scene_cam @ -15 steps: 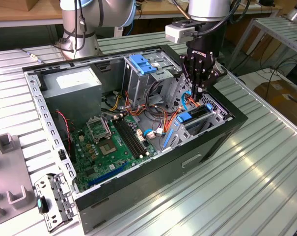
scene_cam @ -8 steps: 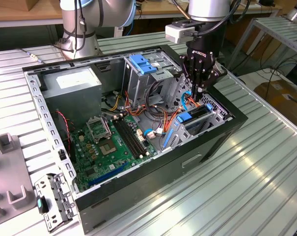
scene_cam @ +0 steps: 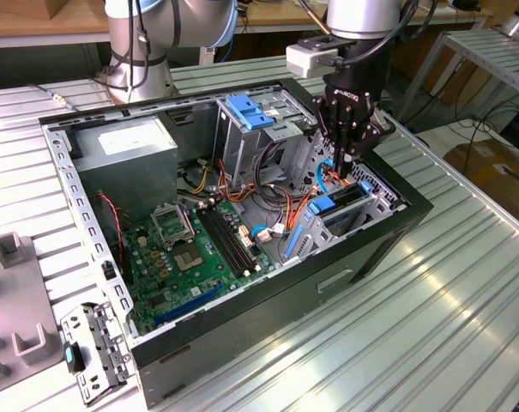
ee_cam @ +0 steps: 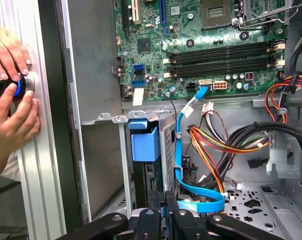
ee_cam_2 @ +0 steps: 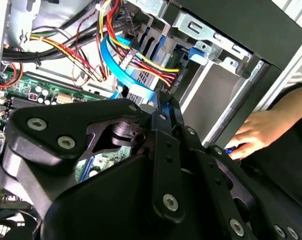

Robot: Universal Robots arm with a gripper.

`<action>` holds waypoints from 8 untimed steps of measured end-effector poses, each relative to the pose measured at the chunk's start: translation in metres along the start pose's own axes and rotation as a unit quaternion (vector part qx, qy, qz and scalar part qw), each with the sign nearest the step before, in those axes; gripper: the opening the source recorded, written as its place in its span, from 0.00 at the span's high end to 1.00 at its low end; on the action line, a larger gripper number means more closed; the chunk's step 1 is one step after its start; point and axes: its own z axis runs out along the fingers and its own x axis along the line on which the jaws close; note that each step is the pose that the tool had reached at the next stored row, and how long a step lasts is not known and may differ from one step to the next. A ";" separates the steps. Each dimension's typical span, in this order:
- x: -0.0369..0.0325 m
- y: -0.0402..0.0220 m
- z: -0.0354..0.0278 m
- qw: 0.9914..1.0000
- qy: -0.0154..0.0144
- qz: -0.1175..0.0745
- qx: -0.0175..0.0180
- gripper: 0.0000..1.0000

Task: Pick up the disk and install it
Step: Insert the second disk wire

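**Gripper above the drive bay of an open computer case**

In the exterior view, reading from the exterior view's left: a grey metal bracket (scene_cam: pixel 93 350) lies on the ribbed table (scene_cam: pixel 465 292) just beside the open computer case (scene_cam: pixel 345 275). Inside the case, the green motherboard (scene_cam: pixel 195 253) occupies the floor, and the tall metal cage (scene_cam: pixel 246 142) with its light blue latch (scene_cam: pixel 248 112) stands behind it. Farther right, the disk (scene_cam: pixel 334 204), in its blue carrier, sits in the drive bay (scene_cam: pixel 362 210) at the case's near corner. The gripper (scene_cam: pixel 342 163) hangs directly over this bay, close above the disk; its fingers (scene_cam: pixel 349 137) are drawn together, with the end of a blue cable between them. The rest of the thin blue cable (scene_cam: pixel 322 176) runs beside them.

In the first wrist view, a person's hands (ee_cam: pixel 11 90) rest on a round knob (ee_cam: pixel 22 85) at the table edge, outside the case wall (ee_cam: pixel 93 75). The disk's blue tab (ee_cam: pixel 145 142) shows in the bay.
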 end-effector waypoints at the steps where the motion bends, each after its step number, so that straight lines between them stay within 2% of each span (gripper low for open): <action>1: 0.0022 0.0009 0.0007 1.000 -0.005 0.001 0.003 0.84; 3: 0.0047 0.0022 0.0016 1.000 -0.012 0.003 0.005 0.84; 4: 0.0072 0.0038 0.0024 1.000 -0.018 0.004 0.006 0.84; 7: 0.0120 0.0063 0.0037 1.000 -0.028 0.006 0.008 0.84; 8: 0.0125 0.0065 0.0038 1.000 -0.029 0.006 0.008 0.84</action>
